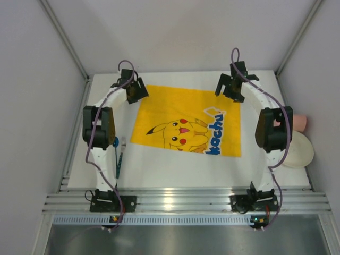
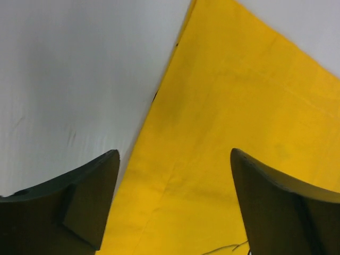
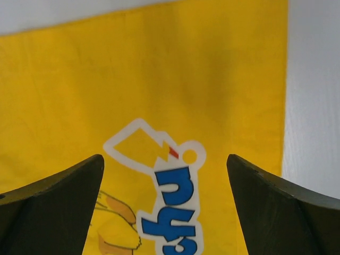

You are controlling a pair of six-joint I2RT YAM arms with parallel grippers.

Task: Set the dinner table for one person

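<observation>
On white desk (image 1: pixel 159 178): yellow cloth (image 1: pixel 159 106) laid flat, centre. Over its far corners, left pincer (image 1: pixel 137 90) and right pincer (image 1: pixel 231 86), both spread, empty. Plate (image 1: pixel 298 151), cup (image 1: pixel 301 122) far right, fork (image 1: pixel 122 144), spoon (image 1: pixel 117 159) left: judged yet to be placed.

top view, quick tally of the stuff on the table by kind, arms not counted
cloth: 1
plate: 1
cup: 1
fork: 1
blue utensil, partly hidden: 1
total: 5
</observation>
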